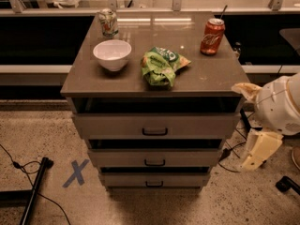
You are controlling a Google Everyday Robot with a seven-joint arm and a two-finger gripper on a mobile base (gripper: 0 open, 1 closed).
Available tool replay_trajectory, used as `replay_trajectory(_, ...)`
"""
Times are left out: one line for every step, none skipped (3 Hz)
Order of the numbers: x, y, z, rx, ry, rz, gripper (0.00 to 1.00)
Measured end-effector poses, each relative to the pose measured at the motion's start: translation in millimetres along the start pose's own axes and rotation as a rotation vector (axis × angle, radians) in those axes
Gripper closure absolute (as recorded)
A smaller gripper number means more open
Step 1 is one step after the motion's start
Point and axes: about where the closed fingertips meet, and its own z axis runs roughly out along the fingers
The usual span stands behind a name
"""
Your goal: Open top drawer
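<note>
Camera view: end effector point(257, 151) hangs right of top drawer point(154, 125), apart, its grip state unclear.

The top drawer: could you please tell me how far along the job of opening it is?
Done: nothing clearly; the top drawer shows only a dark gap under the countertop, no interior. In hand: the gripper hangs off to the drawer's right, apart from the black handle. Left: reach the handle, grasp it and pull the drawer out.
</note>
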Motion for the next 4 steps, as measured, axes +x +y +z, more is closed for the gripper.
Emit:
replay_trajectory(0,-11,-6,0.048,0.002,-0.031,0.00)
replay_trajectory(5,-3,38,0.003,0.043,-0.023,0.00)
replay_trajectory(17,5,96,0.025,0.082,-0.039,0.00)
replay_trajectory(19,-5,103,0.093,0.080,-0.045,0.00)
